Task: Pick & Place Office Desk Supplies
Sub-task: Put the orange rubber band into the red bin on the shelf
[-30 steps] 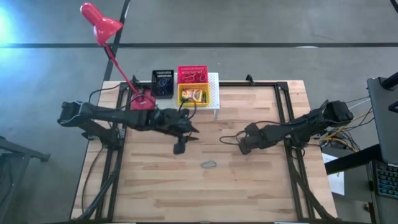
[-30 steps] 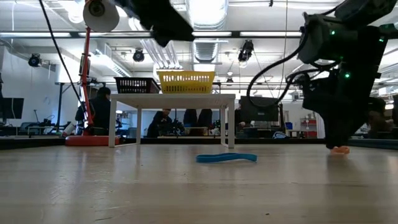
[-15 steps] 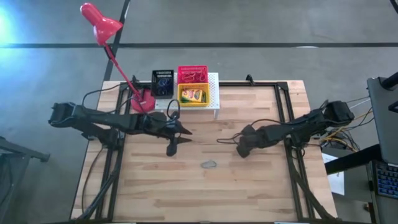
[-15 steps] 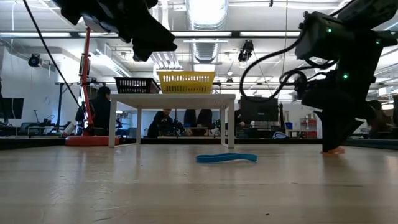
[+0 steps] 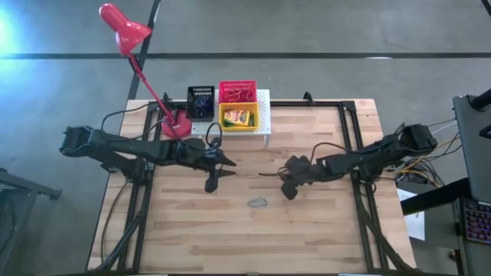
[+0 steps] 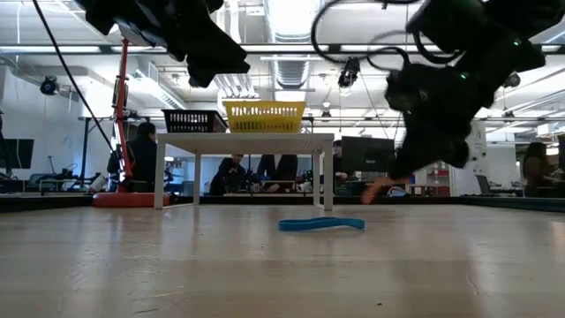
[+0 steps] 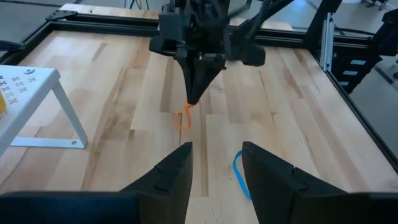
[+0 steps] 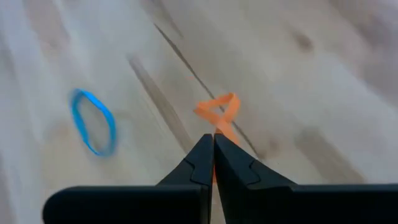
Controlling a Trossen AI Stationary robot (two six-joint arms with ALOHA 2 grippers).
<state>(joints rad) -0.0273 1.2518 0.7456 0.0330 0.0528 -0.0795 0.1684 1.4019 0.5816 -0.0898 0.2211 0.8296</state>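
An orange rubber band (image 7: pixel 183 118) hangs from my right gripper (image 7: pixel 194 99), which is shut on it near the table's middle (image 5: pixel 286 189). A blue rubber band (image 5: pixel 257 203) lies flat on the wood nearer the front edge; the low view shows this blue band (image 6: pixel 322 224) too. My left gripper (image 7: pixel 214 168) hovers open and empty left of centre (image 5: pixel 212 182), above the table. At the back, a black basket (image 5: pixel 201 101), a red basket (image 5: pixel 237 92) and a yellow basket (image 5: pixel 238 116) holding a crayon box sit by and on the white stand (image 5: pixel 264 115). My right gripper pinches the orange rubber band by its upper end (image 8: pixel 219 127) between its two fingertips. The fingers slant down from the table's right side. The band hangs slack and twisted below the tips; whether its lower loop (image 7: pixel 182 126) touches the wood, I cannot tell.
A red desk lamp (image 5: pixel 123 27) stands at the back left, its base (image 5: pixel 175 125) beside the black basket. Dark metal rails (image 5: pixel 349 130) frame the tabletop. Bare wood lies in front of both arms. People sit in the room beyond the table (image 6: pixel 141 159).
My right gripper has swung toward the table's left and risen off the wood, tipping as it went, with the orange band in its tips. My left gripper has drawn back from the baskets toward the table's left and sunk a little, then stayed still.
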